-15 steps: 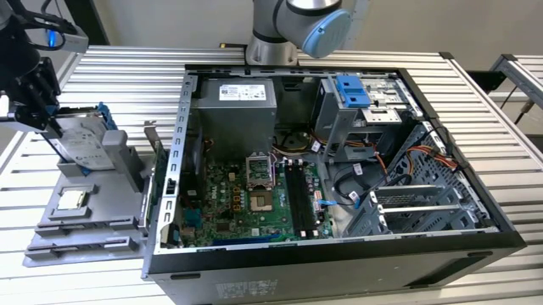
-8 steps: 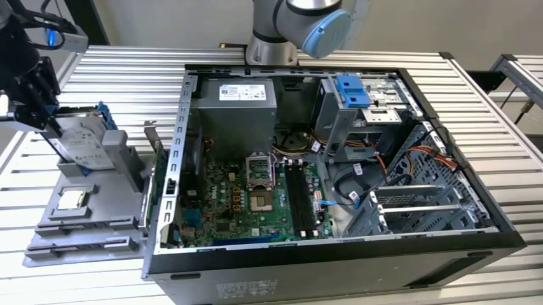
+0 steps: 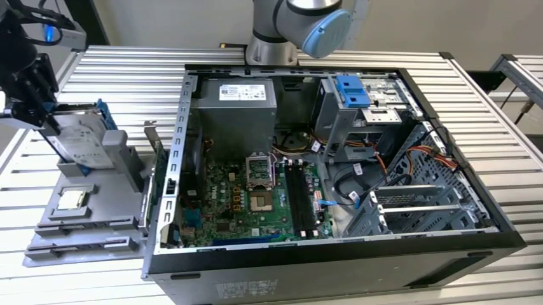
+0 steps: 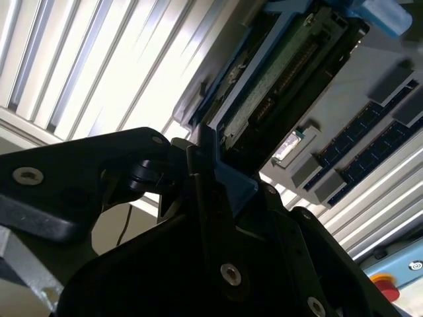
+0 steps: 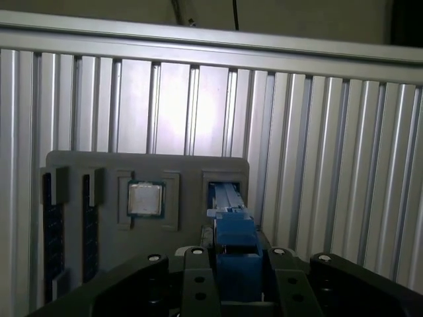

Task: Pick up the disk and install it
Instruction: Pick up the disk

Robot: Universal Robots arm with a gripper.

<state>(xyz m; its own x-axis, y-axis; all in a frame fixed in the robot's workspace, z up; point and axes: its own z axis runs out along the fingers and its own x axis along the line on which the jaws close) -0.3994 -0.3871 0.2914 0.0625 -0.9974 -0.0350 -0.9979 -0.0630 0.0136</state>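
Your gripper (image 5: pixel 236 264) is clenched, as far as both wrist views let you judge, on the blue rail frame (image 5: pixel 232 228) of the disk (image 3: pixel 81 145). Its black fingers (image 5: pixel 198 267) sit tight against either side of the blue tab, with no gap showing. In the exterior view the gripper is in the upper left of the frame, over the top edge of the disk. The disk stands tilted on edge in a slot of the grey fixture tray (image 3: pixel 114 190). It looks seated in that slot rather than lifted, so you are at the grasp stage of the pick and the install has not begun. Lower in the frame, the square processor chip (image 3: pixel 72 199) lies in its own recess of the tray, apart from the disk. The open computer case (image 3: pixel 339 279) takes the centre and right, and its drive cage with the blue latch (image 3: pixel 352 92) sits upper right, well apart from the tray. By my judgement, a lift from here calls for a straight pull along the slot so the rails don't bind on the tray walls. It also needs a firm hold, since the grip is on plastic at one edge.
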